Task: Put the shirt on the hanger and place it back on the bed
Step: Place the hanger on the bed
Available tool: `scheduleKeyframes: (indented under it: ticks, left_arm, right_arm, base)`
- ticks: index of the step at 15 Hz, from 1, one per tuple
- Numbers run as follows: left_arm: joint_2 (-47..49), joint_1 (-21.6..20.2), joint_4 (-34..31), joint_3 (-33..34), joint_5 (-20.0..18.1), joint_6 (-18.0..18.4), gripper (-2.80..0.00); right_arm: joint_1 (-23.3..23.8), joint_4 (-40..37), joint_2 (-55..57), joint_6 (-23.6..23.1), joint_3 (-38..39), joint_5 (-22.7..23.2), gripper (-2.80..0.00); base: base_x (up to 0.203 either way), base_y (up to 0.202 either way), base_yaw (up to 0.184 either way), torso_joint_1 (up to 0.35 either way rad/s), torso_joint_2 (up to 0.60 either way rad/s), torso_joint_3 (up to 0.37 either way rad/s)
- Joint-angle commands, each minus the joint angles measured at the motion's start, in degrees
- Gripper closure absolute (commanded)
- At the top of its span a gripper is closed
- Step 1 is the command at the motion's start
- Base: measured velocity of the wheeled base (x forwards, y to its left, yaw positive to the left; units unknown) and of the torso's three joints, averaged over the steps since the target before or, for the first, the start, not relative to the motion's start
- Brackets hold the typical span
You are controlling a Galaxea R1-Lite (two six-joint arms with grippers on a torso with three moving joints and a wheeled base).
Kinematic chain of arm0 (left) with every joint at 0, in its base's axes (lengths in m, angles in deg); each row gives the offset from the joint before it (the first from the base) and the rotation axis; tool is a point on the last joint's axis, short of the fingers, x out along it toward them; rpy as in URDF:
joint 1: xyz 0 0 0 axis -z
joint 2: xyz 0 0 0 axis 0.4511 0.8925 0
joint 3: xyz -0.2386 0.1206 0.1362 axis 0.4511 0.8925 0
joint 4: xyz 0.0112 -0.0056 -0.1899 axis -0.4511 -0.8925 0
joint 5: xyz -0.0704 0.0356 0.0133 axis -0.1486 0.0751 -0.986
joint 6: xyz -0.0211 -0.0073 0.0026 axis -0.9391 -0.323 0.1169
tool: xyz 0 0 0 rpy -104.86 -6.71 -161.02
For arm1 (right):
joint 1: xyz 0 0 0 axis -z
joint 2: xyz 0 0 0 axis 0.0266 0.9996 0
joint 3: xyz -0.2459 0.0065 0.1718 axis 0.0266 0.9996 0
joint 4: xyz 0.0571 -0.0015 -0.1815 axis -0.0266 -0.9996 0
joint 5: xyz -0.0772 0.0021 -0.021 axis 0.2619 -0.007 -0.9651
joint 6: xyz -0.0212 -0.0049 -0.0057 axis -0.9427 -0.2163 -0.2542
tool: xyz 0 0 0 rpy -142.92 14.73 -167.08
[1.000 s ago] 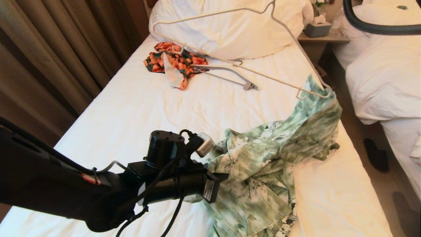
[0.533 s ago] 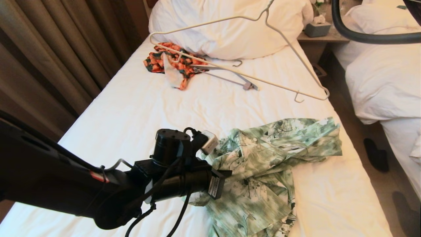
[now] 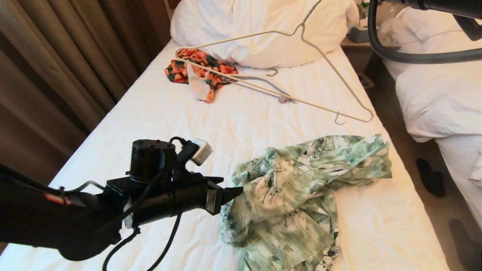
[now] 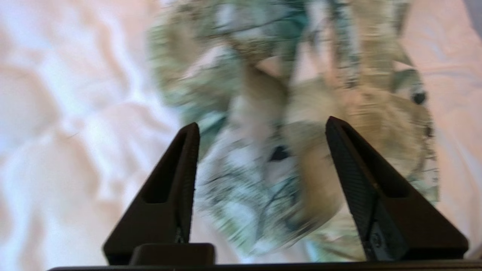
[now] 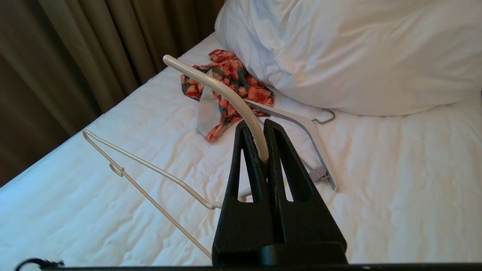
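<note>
The green-and-white leaf-print shirt [image 3: 301, 188] lies crumpled on the white bed [image 3: 158, 124], toward its right side. My left gripper [image 3: 231, 192] hangs open at the shirt's left edge. In the left wrist view the shirt [image 4: 263, 180] lies beyond the spread jaws of the left gripper [image 4: 261, 123], and nothing is pinched. The cream wire hanger [image 3: 324, 107] hangs tilted in the air over the bed, bare of cloth. My right gripper [image 5: 257, 124] is shut on the hanger's hook [image 5: 226, 94]. That gripper is above the head view's top edge.
A big white pillow [image 3: 256, 26] sits at the head of the bed. Before it lie an orange-and-dark-green garment [image 3: 199, 69] and a grey hanger [image 3: 283, 99]. Brown curtains [image 3: 56, 56] run along the left. A second bed [image 3: 440, 94] and a nightstand [image 3: 361, 37] stand to the right.
The shirt, draped over the hanger's right end a second ago, has dropped onto the bed. My left gripper has drawn back to the left. The hanger has sunk slightly.
</note>
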Motion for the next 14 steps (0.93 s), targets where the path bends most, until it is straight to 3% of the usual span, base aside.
scheduleKeyframes:
  ticks: [1,2,3,7,10,14]
  left_arm:
    - [-4.09,-3.86,0.19,2.47,-0.15,-0.10,-2.80]
    - [-5.93,-5.76,0.35,5.27,-0.45,-0.15,-2.80]
    - [-7.80,-8.07,0.43,6.75,-1.47,-0.15,0.00]
    - [-18.36,-18.39,0.14,9.85,-8.12,-0.69,0.00]
    - [-24.86,-21.05,0.16,13.84,-10.59,-4.22,0.00]
    - [-35.59,-24.49,-1.81,15.00,-10.82,-8.88,0.00]
  right_arm:
    - [0.03,0.03,0.54,0.00,0.35,-0.13,0.00]
    - [0.03,0.05,0.64,0.19,1.33,-0.16,0.00]
    - [0.27,0.06,0.70,0.36,2.01,-0.13,0.00]
    - [0.18,0.00,1.92,1.02,0.74,-0.25,0.00]
    - [0.63,0.04,2.26,2.07,3.32,-1.39,0.00]
    - [0.65,-0.11,2.60,2.07,5.50,-1.64,0.00]
  base:
    - [0.000,0.000,0.000,0.000,0.00,0.000]
    - [0.000,0.000,0.000,0.000,0.00,0.000]
    - [0.000,0.000,0.000,0.000,0.00,0.000]
    - [0.000,0.000,0.000,0.000,0.00,0.000]
    - [0.000,0.000,0.000,0.000,0.00,0.000]
    - [0.000,0.000,0.000,0.000,0.00,0.000]
